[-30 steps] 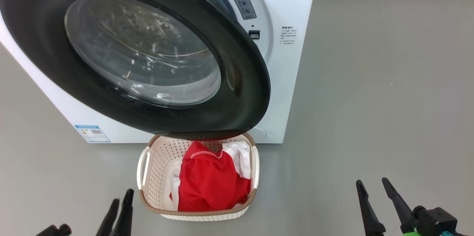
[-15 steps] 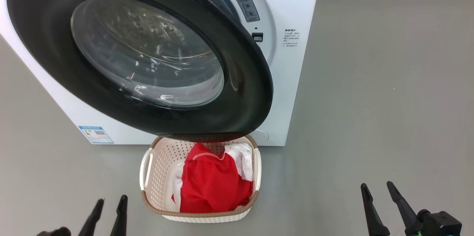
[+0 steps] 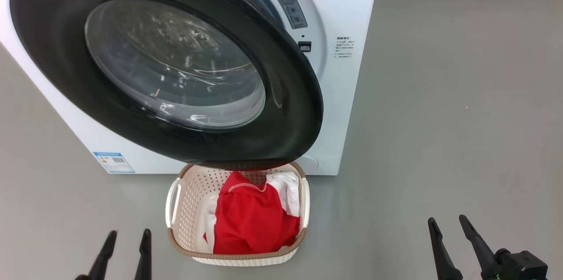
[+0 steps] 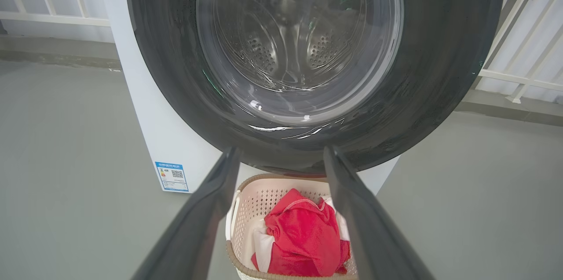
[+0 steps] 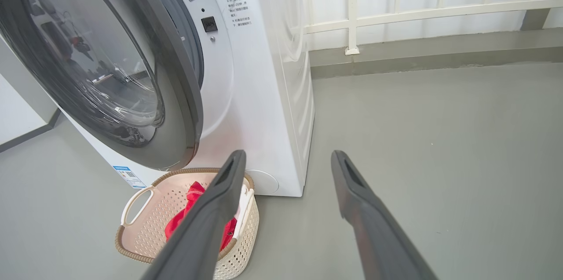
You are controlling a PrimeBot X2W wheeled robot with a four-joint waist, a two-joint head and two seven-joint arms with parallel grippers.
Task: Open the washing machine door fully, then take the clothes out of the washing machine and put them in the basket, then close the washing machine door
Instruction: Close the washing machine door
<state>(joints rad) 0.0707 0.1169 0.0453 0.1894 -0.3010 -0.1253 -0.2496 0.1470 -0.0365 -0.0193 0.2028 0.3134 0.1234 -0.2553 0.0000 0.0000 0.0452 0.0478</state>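
The unloading looks finished, and the last step appears to be what is left. The clothes [image 3: 250, 223] lie in the basket [image 3: 189, 209]: a heap of red fabric fills most of it, with white fabric [image 3: 286, 187] tucked along the side and at the far end. Nothing hangs over the rim.

The washing machine [image 3: 347, 7] stands right behind the basket. Its door [image 3: 176, 64] is swung partway round, and its lower edge hangs over the basket's far end. In the right wrist view the door stands off the machine's front at an angle, so it is not latched. Through the door glass in the left wrist view, the steel drum [image 4: 286, 51] shows bare perforated metal and no fabric can be made out, though the lower part of the drum is hard to read through the reflections.

The left pincer [image 3: 131, 231] hovers low just to the left of the basket, spread wide and carrying nothing. The right pincer [image 3: 446, 218] sits well to the right of the basket, over the bare floor [image 3: 440, 117], likewise spread and empty. Neither touches the door, so pushing it shut is probably the remaining job.
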